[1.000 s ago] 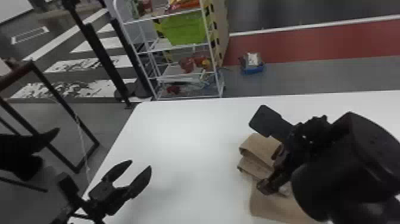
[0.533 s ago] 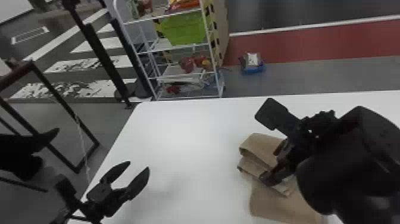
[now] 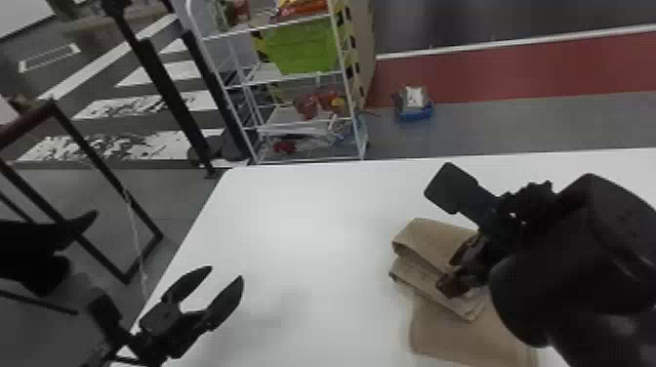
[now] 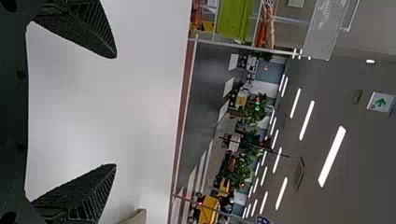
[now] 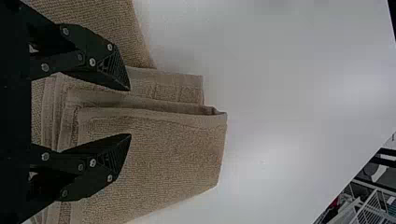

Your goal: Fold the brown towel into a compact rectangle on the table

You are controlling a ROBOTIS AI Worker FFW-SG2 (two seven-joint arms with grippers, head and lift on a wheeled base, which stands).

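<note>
Partly folded, the brown towel point(image 3: 432, 239) lies on the right of the white table, stacked layers over a wider flat part. Over its layers is my right gripper point(image 3: 457, 269), fingers parted. Seen from the right wrist, the right gripper point(image 5: 130, 112) spans the ridge between two folded layers of the towel point(image 5: 168, 149), the fingers moderately apart. My left gripper point(image 3: 225, 273) stands open near the table's left edge, away from the towel. In the left wrist view the left gripper point(image 4: 116, 110) has bare table between its fingers; a towel corner point(image 4: 137, 217) shows beyond.
The white table point(image 3: 302, 214) has bare surface between the two grippers. Behind it on the floor stand a white wire shelf point(image 3: 358, 124) with a green bin point(image 3: 302, 46) and a small blue-based item point(image 3: 414, 110). A dark metal frame point(image 3: 90, 156) is left of the table.
My right gripper has shifted slightly right over the towel, and its fingers have come closer together. The left gripper has barely moved. The towel's folded layers look much the same.
</note>
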